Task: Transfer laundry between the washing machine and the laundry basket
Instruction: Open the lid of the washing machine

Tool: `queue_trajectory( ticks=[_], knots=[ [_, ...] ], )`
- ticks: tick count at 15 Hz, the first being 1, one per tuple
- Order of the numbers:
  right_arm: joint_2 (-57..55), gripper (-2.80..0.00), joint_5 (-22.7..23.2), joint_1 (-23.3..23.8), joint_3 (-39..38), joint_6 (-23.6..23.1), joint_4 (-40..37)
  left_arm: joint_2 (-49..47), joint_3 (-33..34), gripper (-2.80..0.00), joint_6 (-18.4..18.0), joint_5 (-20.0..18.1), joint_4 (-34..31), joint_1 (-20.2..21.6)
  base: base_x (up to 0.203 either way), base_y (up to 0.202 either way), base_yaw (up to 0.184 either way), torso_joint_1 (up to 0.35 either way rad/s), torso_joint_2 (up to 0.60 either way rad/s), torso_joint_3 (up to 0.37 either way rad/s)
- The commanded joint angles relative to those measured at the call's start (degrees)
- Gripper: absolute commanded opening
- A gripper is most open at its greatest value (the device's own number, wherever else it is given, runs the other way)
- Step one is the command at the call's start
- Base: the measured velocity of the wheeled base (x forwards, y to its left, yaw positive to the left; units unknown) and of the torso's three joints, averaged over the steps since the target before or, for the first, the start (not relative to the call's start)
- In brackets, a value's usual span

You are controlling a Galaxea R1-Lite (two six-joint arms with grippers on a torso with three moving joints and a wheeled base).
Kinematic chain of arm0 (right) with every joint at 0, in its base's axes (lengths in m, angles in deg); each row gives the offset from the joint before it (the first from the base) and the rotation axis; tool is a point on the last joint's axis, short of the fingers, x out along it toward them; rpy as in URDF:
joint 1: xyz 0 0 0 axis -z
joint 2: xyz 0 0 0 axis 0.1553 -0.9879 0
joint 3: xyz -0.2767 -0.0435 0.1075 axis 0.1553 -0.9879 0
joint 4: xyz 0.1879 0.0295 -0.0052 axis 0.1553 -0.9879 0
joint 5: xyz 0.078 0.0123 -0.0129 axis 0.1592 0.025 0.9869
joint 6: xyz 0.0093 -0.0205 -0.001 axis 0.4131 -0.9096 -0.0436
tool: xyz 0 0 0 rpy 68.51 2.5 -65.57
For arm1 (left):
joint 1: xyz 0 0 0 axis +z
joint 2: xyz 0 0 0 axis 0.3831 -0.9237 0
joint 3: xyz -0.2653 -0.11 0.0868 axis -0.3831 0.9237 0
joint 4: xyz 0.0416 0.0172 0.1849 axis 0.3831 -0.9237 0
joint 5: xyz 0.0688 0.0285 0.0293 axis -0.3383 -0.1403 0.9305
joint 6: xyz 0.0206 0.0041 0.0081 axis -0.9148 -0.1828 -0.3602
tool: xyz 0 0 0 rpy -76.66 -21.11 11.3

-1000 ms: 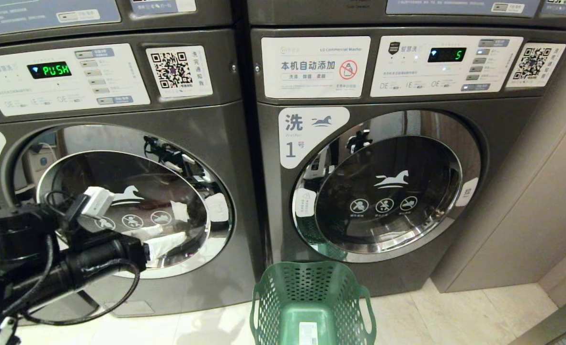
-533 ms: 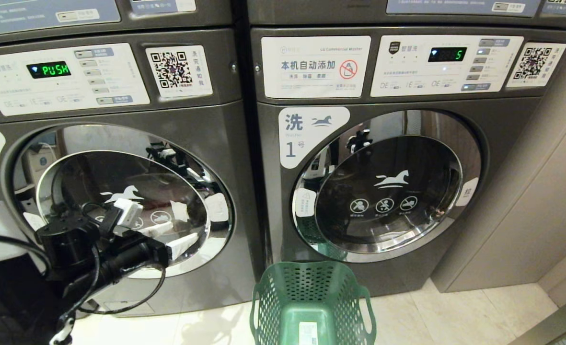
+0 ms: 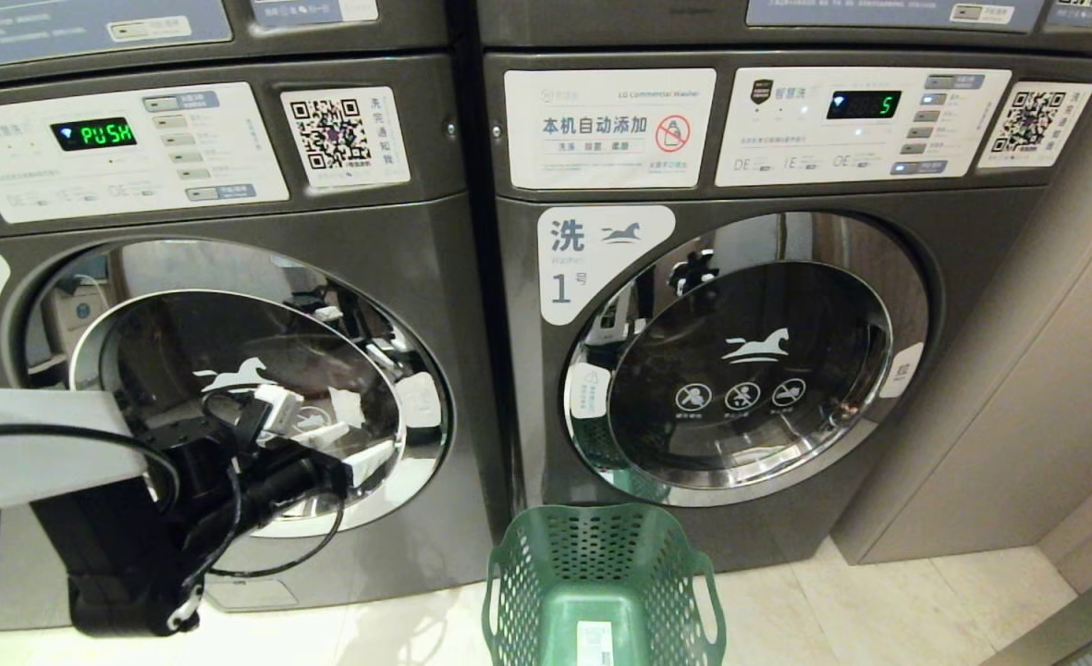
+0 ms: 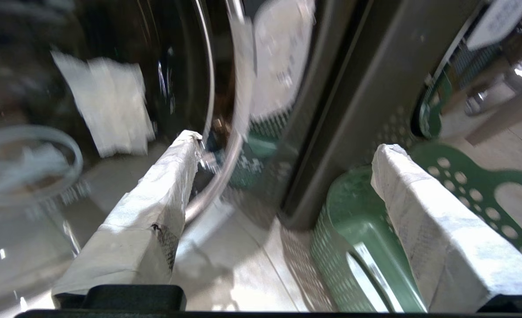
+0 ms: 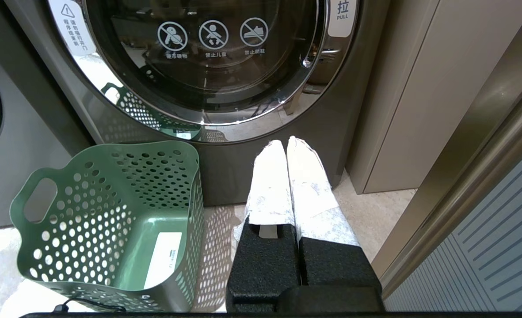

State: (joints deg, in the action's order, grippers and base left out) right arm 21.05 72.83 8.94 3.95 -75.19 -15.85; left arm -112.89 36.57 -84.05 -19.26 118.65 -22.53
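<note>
Right of washer number one I see a beige wall panel (image 3: 1045, 407) standing on the pale floor tiles (image 3: 888, 610).

Both washing machines (image 3: 472, 305) are showing dark grey bodies with mirror-chrome door rings (image 3: 749, 361) and white label panels printed in grey. The left display (image 3: 94, 134) is glowing green letters; the right display (image 3: 862, 104) is glowing a green digit. The laundry basket (image 3: 601, 573) is reading deep green, perforated with round holes, with a white sticker on its base. My left gripper (image 4: 283, 145) and right gripper (image 5: 285, 143) are wearing white wrapping over black bodies. The floor (image 3: 878, 601) is looking cream.
</note>
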Motion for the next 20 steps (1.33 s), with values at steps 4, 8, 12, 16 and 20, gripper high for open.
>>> queue_trajectory(
  ticks=[4,8,12,16,20],
  knots=[
    [0.0,-2.8,0.0,0.0,0.0,0.0,0.0,-4.3,-6.5,0.0,0.1,-1.7,0.5,-0.4,0.0,0.0,0.0,0.0,0.0,0.0],
    [0.0,-2.8,0.0,0.0,0.0,0.0,0.0,-5.0,-6.7,0.0,0.5,-3.5,0.5,-0.4,0.0,0.0,0.0,0.0,0.0,0.0],
    [0.0,-2.8,0.0,0.0,0.0,0.0,0.0,-6.0,-8.5,0.0,2.4,-6.2,0.5,-0.4,0.0,0.0,0.0,0.0,0.0,0.0],
    [0.0,-2.8,0.0,0.0,0.0,0.0,0.0,-9.5,-15.5,0.0,3.0,-7.2,0.5,-0.6,0.0,0.0,0.0,0.0,0.0,0.0],
    [0.0,-2.8,0.0,0.0,0.0,0.0,0.0,-9.9,-16.7,0.0,3.1,-7.6,0.5,-0.5,0.0,0.0,0.0,0.0,0.0,0.0]
  ],
)
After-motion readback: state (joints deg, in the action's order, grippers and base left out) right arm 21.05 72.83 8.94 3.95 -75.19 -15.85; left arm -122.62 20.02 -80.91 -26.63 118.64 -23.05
